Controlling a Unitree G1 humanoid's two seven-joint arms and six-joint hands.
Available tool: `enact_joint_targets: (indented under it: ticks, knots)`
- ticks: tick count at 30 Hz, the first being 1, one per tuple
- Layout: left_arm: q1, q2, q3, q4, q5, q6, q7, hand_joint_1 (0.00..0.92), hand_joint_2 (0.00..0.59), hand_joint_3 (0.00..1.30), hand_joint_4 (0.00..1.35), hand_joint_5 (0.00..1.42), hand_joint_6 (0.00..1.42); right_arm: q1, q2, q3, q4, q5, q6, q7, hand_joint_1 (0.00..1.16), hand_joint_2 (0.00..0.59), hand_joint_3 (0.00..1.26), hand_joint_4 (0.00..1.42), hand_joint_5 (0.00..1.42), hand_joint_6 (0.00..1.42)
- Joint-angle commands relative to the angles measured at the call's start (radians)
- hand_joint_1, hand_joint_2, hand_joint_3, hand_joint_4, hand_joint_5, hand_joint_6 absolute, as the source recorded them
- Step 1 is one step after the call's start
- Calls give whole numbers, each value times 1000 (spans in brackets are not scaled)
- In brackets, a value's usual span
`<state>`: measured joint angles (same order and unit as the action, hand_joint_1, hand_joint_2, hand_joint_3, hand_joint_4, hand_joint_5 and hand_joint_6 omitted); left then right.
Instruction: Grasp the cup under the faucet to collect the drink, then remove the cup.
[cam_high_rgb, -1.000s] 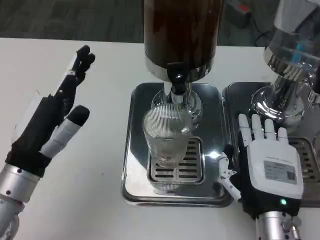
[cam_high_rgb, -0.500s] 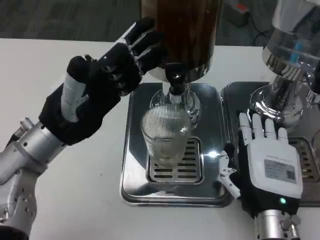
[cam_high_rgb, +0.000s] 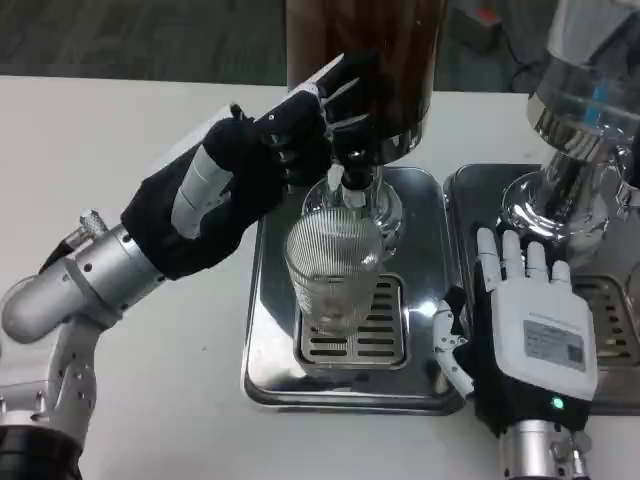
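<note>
Progress is early: the ribbed clear glass cup (cam_high_rgb: 335, 272) stands on the steel drip tray (cam_high_rgb: 262, 330) under the black faucet (cam_high_rgb: 352, 160), ungrasped and apparently unfilled. Left hand (cam_high_rgb: 262, 165) reaches the faucet at far centre, fingers spread, holding nothing. Right hand (cam_high_rgb: 530, 335) rests flat right of the tray, fingers extended, empty.

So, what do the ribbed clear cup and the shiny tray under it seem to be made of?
The ribbed clear cup looks like glass or clear plastic: the grate shows through its fluted wall. The shiny silver drip tray appears to be polished metal, probably stainless steel, judging by its mirror-like reflections.
</note>
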<state>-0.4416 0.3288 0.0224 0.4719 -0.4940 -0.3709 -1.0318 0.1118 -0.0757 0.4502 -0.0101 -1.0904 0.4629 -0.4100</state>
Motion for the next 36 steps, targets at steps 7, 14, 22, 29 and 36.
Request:
enact_joint_targets:
  ticks: [7, 14, 22, 29, 36]
  knots:
    - [3, 30, -20, -97, 183, -145, 20, 0, 46, 5, 0, 136, 77, 4, 17, -11, -2, 15, 15, -12, 53, 561, 36, 0, 0, 0]
    - [16, 70, -29, -138, 263, -228, 54, 0, 46, 23, 0, 141, 82, 4, 19, -12, 0, 15, 13, -15, 56, 561, 36, 0, 0, 0]
    - [47, 123, -46, -184, 372, -339, 131, 0, 47, 27, 0, 131, 73, 6, 27, -20, -1, 24, 15, -20, 58, 561, 36, 0, 0, 0]
    - [63, 167, -61, -206, 440, -404, 203, 0, 47, 33, 0, 121, 72, 8, 31, -29, -7, 39, 13, -16, 58, 561, 36, 0, 0, 0]
    - [64, 196, -77, -204, 495, -447, 260, 0, 47, 35, 0, 110, 72, 7, 27, -40, -9, 65, 0, -13, 59, 561, 39, 0, 0, 0]
